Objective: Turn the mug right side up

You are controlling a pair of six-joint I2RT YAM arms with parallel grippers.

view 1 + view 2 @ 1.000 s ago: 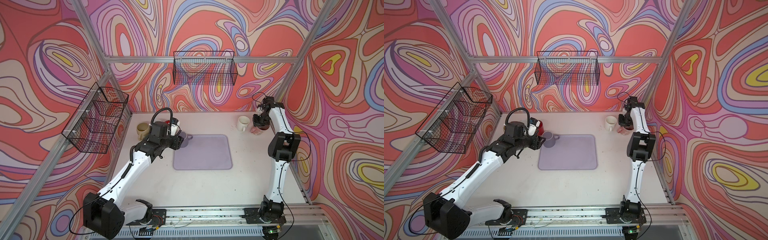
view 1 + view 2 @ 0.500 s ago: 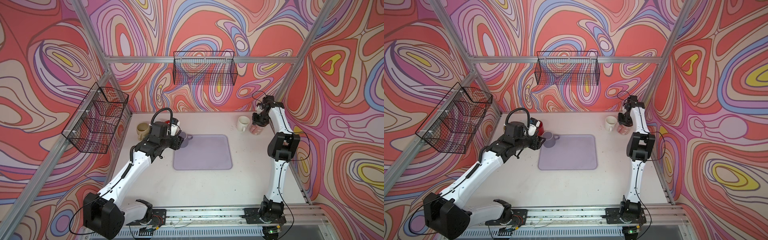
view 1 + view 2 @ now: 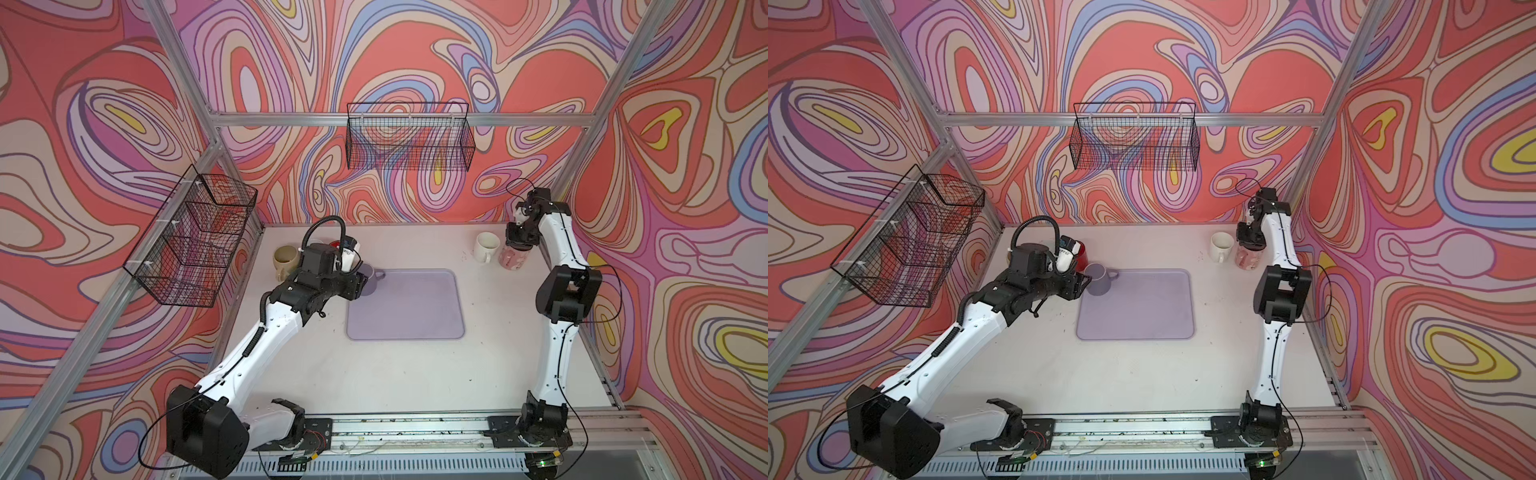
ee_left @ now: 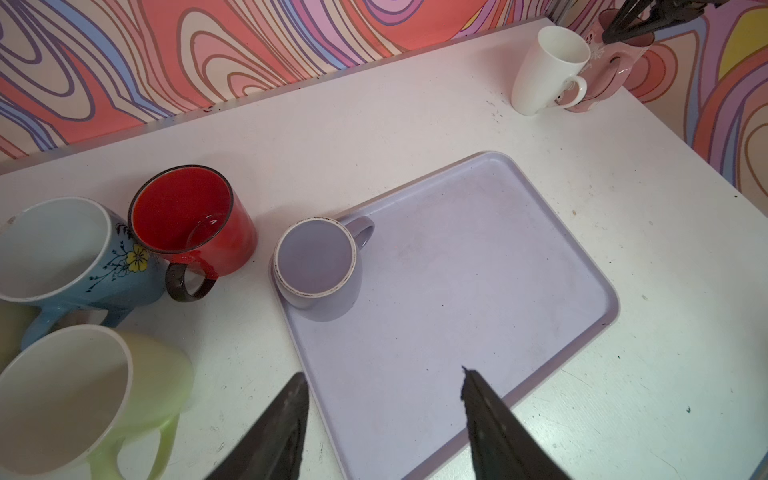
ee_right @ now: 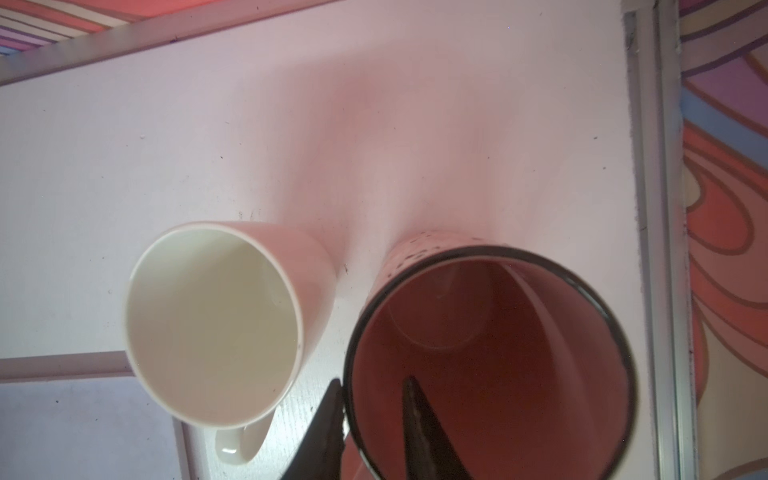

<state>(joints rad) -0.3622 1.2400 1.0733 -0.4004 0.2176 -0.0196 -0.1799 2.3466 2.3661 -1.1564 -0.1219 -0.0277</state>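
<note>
Right wrist view: pink mug upright, mouth up, lower right of the frame beside the white mug, right pincer parted loosely astride its rim, one finger inside, holding nothing; exit likely straight up its axis

Lavender mug on far-left corner of tray, left hand just beside; right hand over pink mug

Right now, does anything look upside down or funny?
Yes. The purple mug at the corner of the tray is upside down: its flat bottom faces up, while the red mug beside it shows its open mouth.
</note>
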